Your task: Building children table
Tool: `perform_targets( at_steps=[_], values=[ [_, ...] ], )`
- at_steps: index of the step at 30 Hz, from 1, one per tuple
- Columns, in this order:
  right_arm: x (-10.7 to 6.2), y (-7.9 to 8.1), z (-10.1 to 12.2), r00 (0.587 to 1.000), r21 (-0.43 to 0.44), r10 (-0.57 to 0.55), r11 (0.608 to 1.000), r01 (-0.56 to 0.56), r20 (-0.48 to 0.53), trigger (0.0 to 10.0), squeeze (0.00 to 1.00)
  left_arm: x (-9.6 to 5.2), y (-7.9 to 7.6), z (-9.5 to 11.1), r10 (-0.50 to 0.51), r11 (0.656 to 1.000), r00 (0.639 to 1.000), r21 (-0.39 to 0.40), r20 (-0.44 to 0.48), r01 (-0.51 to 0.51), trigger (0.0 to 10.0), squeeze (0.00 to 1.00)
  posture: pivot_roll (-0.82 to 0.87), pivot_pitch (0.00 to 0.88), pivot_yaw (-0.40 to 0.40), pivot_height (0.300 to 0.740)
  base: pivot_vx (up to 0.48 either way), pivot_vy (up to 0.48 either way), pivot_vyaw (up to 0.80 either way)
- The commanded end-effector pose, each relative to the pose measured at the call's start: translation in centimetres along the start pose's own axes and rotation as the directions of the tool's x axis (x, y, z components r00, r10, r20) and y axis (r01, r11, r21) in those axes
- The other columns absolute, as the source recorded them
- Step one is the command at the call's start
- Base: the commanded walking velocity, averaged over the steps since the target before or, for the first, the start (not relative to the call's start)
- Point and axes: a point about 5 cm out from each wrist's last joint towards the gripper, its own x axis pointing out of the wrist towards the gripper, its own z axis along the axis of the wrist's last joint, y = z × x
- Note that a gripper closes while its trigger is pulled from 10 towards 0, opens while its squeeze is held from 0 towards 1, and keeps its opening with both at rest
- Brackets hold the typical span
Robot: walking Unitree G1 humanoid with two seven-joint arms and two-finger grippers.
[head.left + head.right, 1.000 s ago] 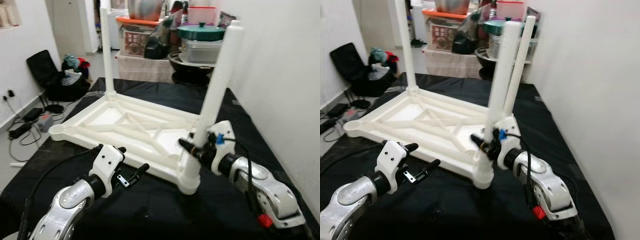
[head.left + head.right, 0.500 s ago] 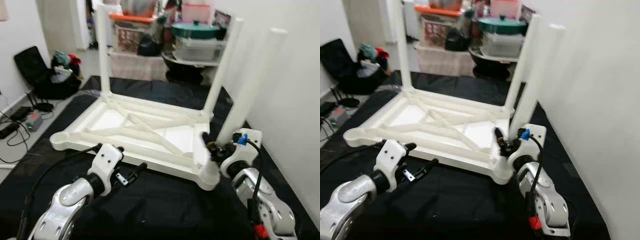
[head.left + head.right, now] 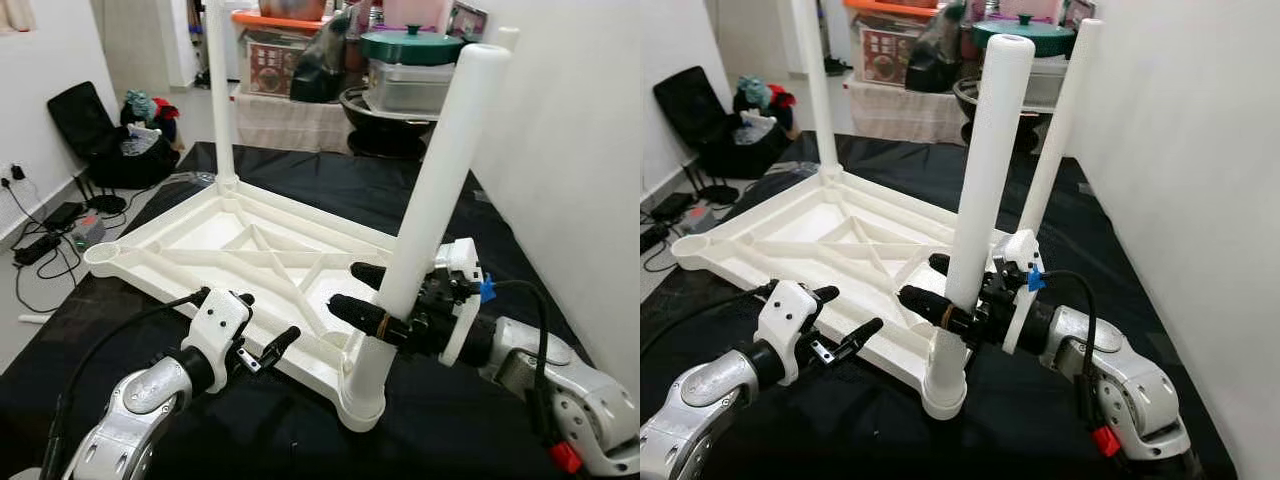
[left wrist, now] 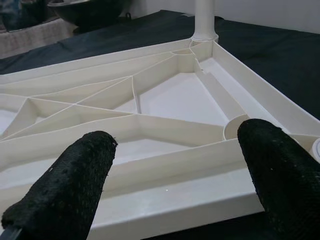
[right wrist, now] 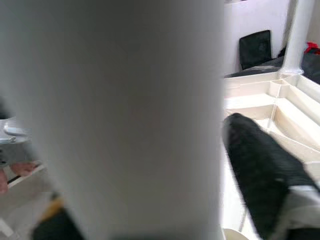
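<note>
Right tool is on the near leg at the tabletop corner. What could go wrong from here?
1. The near leg leans in its corner socket; pushed at that angle it may bind or pop out.
2. The right tool grips the leg low down, so the long top could swing.
3. The left tool hovers open beside the tabletop without holding it, and one corner socket has no leg, so the tabletop may slide on the black cloth.

White wall (image 3: 570, 150) rt, black chair (image 3: 85, 130) far left.
</note>
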Motion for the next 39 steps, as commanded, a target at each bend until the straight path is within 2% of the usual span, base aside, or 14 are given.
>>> perform_targets(
  at_steps=[1, 4, 6, 10, 12, 14, 19, 20, 22, 23, 34, 37, 38, 39],
  values=[
    [0.1, -1.1, -0.4, 0.996, -0.014, -0.082, 0.997, 0.082, -0.030, 0.0, 0.00, -0.1, -0.1, -0.1, -0.005, 1.000, 1.000, 0.004, -0.006, 0.005, 10.0, 0.00, 0.13, 0.000, -0.103, 0.740, 0.000, 0.000, 0.00],
    [-0.3, -5.4, -2.5, 0.857, -0.075, -0.491, 0.871, 0.485, -0.158, 0.0, 0.00, -0.2, -0.1, -0.1, -0.002, 1.000, 1.000, 0.004, -0.006, 0.002, 10.0, 0.00, 0.13, 0.000, -0.100, 0.740, 0.000, 0.000, 0.00],
    [-3.2, -8.8, -4.4, 0.515, -0.134, -0.832, 0.546, 0.827, -0.208, 0.0, 0.00, -0.2, -0.1, -0.1, 0.003, 1.000, 1.000, 0.005, -0.008, -0.003, 10.0, 0.00, 0.12, 0.000, -0.094, 0.740, 0.000, 0.000, 0.00],
    [-5.6, -9.3, -6.1, 0.281, -0.125, -0.931, 0.315, 0.941, -0.233, 0.0, 0.00, -0.1, 0.0, -0.2, 0.007, 1.000, 1.000, 0.007, -0.010, -0.007, 10.0, 0.00, 0.12, 0.000, -0.091, 0.740, 0.000, 0.000, 0.00],
    [-5.2, -8.6, -6.7, 0.307, -0.071, -0.918, 0.333, 0.940, -0.250, 0.0, 0.00, 0.0, 0.0, -0.2, 0.009, 1.000, 1.000, 0.010, -0.012, -0.009, 10.0, 0.00, 0.12, 0.000, -0.085, 0.740, 0.000, 0.000, 0.00],
    [-1.5, -5.8, -5.5, 0.599, 0.070, -0.782, 0.597, 0.799, -0.170, 10.0, 0.00, 0.1, 0.1, -0.2, 0.003, 1.000, 1.000, 0.011, -0.014, -0.003, 10.0, 0.00, 0.11, 0.000, -0.076, 0.740, 0.000, 0.000, 0.00],
    [0.4, -3.7, -3.3, 0.768, 0.157, -0.640, 0.758, 0.633, -0.004, 10.0, 0.00, 0.3, -0.1, -0.2, -0.011, 1.000, 1.000, 0.009, -0.011, 0.011, 10.0, 0.00, 0.10, 0.000, -0.073, 0.740, 0.000, 0.000, 0.00],
    [0.6, -3.0, -2.5, 0.831, 0.172, -0.555, 0.822, 0.543, 0.033, 10.0, 1.00, 0.4, -0.1, -0.1, -0.016, 1.000, 1.000, 0.009, -0.008, 0.016, 10.0, 0.00, 0.10, 0.000, -0.077, 0.740, 0.000, 0.000, 0.00],
    [0.6, -3.0, -2.5, 0.831, 0.172, -0.555, 0.822, 0.543, 0.033, 10.0, 1.00, 0.4, -0.1, -0.1, -0.016, 1.000, 1.000, 0.009, -0.008, 0.016, 10.0, 0.00, 0.10, 0.000, -0.077, 0.740, 0.000, 0.000, 0.00],
    [0.5, 0.8, -0.2, 0.985, 0.132, -0.141, 0.983, 0.128, 0.095, 10.0, 0.00, 0.5, -0.1, 0.0, -0.022, 1.000, 1.000, 0.006, 0.001, 0.022, 10.0, 0.00, 0.11, 0.000, -0.080, 0.740, 0.000, 0.000, 0.00],
    [-0.2, 1.3, 1.2, 0.998, -0.041, 0.056, 0.998, -0.055, 0.023, 10.0, 0.00, 0.4, -0.2, 0.0, -0.036, 0.999, 0.999, 0.005, 0.001, 0.036, 10.0, 0.00, 0.11, 0.000, -0.091, 0.740, 0.000, 0.000, 0.00],
    [0.3, 0.9, 0.5, 0.999, -0.067, 0.050, 0.996, -0.051, -0.017, 6.9, 0.00, 0.4, 0.0, -0.1, -0.027, 1.000, 1.000, 0.007, 0.001, 0.027, 10.0, 0.00, 0.12, 0.000, -0.096, 0.740, 0.000, 0.000, 0.00],
    [0.7, -1.5, -1.2, 0.980, -0.085, -0.169, 0.983, 0.161, -0.102, 0.0, 0.00, 0.3, 0.0, -0.1, -0.020, 1.000, 1.000, 0.009, -0.002, 0.020, 10.0, 0.00, 0.12, 0.000, -0.101, 0.740, 0.000, 0.000, 0.00],
    [0.8, -3.1, -2.4, 0.934, -0.117, -0.317, 0.947, 0.300, -0.167, 0.0, 0.00, 0.2, 0.1, -0.1, -0.015, 1.000, 1.000, 0.010, -0.003, 0.015, 10.0, 0.00, 0.12, 0.000, -0.101, 0.740, 0.000, 0.000, 0.00]
  ],
)
